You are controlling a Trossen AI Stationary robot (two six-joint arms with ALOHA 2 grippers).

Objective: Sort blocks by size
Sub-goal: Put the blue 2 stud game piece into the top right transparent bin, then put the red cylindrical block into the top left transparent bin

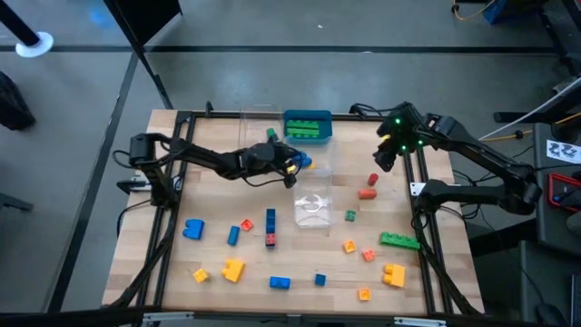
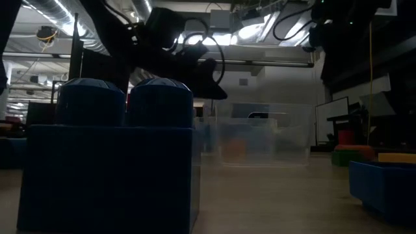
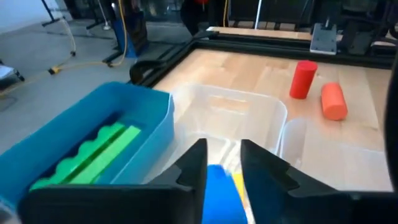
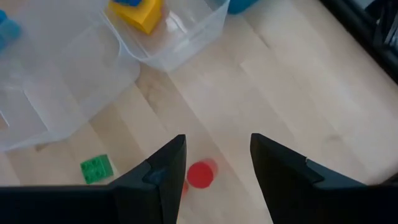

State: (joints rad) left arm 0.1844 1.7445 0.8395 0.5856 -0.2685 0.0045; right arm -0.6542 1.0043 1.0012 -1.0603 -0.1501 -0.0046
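Observation:
My left gripper is over the middle clear tub, shut on a blue brick with a yellow piece beside it. My right gripper is open and empty above a red cylinder, which stands on the wood between its fingers in the right wrist view. An orange cylinder lies by the red one. Green bricks lie in the teal tray. Other blocks lie scattered on the near half of the table. My left gripper pinches the blue brick's sides between its two fingers. The fingers slant down toward the table's right side. The brick is lifted clear, above the clear tub's open top. Whether the yellow piece is joined to it I cannot tell.
A second clear tub stands nearer the front, a third left of the tray. A small green brick and a long green bar lie on the right. A blue brick fills the low view's foreground.

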